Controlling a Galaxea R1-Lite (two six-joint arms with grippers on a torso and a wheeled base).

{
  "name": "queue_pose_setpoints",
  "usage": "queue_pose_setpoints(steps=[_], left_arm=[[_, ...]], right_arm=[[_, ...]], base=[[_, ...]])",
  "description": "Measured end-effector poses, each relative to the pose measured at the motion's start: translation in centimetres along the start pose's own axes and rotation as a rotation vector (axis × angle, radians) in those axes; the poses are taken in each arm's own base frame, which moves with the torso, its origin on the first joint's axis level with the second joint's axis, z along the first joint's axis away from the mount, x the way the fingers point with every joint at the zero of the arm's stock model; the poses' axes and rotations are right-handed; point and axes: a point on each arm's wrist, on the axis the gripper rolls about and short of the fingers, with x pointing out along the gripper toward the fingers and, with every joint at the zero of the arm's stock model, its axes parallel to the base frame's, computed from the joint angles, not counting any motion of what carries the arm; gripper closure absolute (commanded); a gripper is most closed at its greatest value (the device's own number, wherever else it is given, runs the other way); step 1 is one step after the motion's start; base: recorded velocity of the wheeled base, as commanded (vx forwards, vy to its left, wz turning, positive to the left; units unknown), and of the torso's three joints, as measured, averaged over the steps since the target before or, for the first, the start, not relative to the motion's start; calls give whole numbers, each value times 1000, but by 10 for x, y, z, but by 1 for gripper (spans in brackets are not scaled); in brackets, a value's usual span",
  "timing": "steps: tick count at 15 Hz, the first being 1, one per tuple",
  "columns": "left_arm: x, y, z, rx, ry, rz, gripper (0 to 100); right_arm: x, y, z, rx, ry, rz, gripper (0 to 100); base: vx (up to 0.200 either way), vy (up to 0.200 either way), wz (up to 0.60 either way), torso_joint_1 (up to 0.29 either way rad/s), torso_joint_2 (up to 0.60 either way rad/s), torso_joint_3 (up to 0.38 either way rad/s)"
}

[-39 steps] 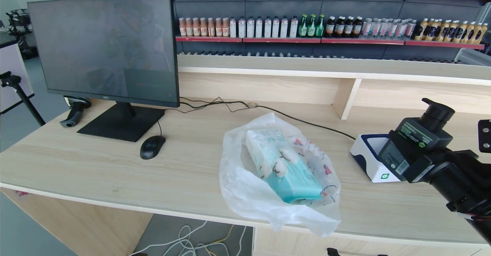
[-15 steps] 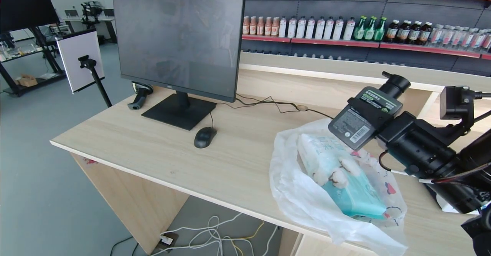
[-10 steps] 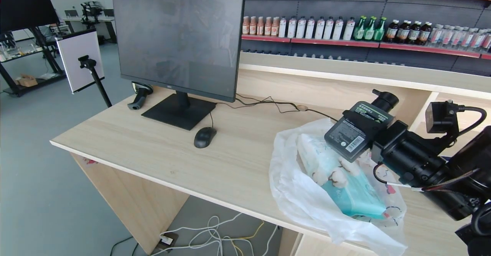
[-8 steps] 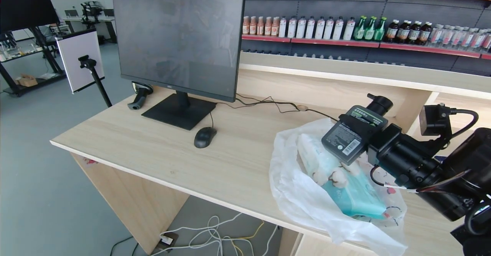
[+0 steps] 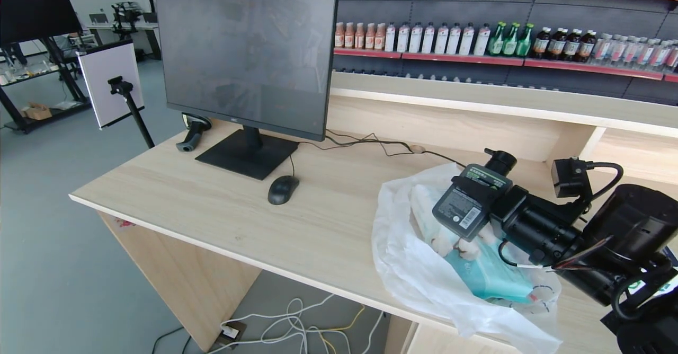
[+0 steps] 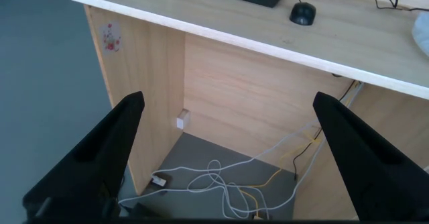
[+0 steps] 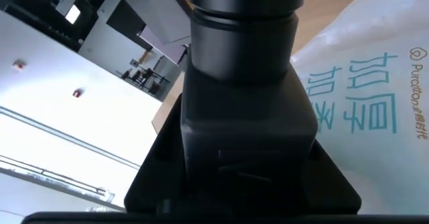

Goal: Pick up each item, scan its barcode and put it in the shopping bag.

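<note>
Over the last second the right gripper (image 5: 500, 213) has come down and slid toward the white translucent plastic shopping bag (image 5: 402, 258), so the flat dark-grey square bottle with a round black cap (image 5: 471, 203) now hangs just over the bag's open mouth instead of well above it. The right jaws are clamped on the bottle's body, its white barcode label facing out toward me. In the right wrist view the bottle (image 7: 244, 117) sits close up, with the printed wrap of the soft teal-and-white tissue pack (image 7: 375, 110) right behind it. That tissue pack (image 5: 487, 277) lies inside the bag, which slumps on the pale wooden bench (image 5: 238, 205), so I count one item as finished. In the earliest frame the bottle was held beside the scanner box, so I take its scan as done. What is left for it is the last bit of lowering into the bag, then the release. The left gripper (image 6: 228, 157) hangs far from the bag, down beside the bench's end, with its jaws wide apart and nothing between them. Whether more items wait beyond the bag I cannot tell.
</note>
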Motion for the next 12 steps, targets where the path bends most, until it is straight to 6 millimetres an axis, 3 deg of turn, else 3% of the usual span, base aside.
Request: queue_pose_setpoints(steps=[12], left_arm=[[0,0,0,0,0,0,0]], right_arm=[[-6,-17,-9,17,36,-73,100]], base=[[0,0,0,0,0,0]])
